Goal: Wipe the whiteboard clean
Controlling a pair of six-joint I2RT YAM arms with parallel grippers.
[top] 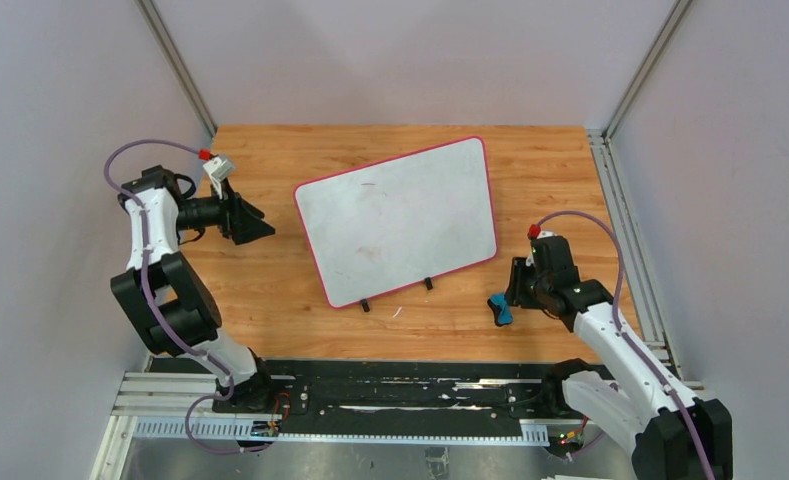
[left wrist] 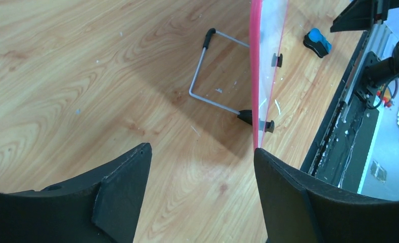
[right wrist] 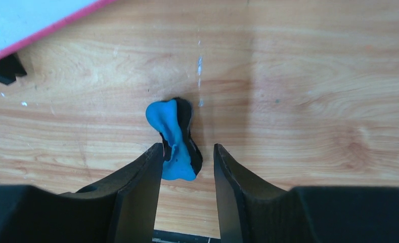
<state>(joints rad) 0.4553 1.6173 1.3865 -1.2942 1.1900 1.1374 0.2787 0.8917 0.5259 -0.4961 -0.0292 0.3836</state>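
Observation:
The whiteboard (top: 395, 220), white with a pink rim, stands propped on the wooden table, with a small dark mark near its top and faint smudges lower down. Its edge shows in the left wrist view (left wrist: 265, 61) and a corner in the right wrist view (right wrist: 25, 20). The blue and black eraser (top: 499, 309) lies on the table right of the board's front corner. My right gripper (top: 505, 300) is open, its fingers above and beside the eraser (right wrist: 174, 139), not yet around it. My left gripper (top: 262, 228) is open and empty, left of the board.
The board's wire stand (left wrist: 207, 76) rests on the table behind it, with black feet at its front edge. A black and metal rail (top: 400, 395) runs along the near edge. Grey walls enclose the table on three sides. The eraser also shows in the left wrist view (left wrist: 317, 41).

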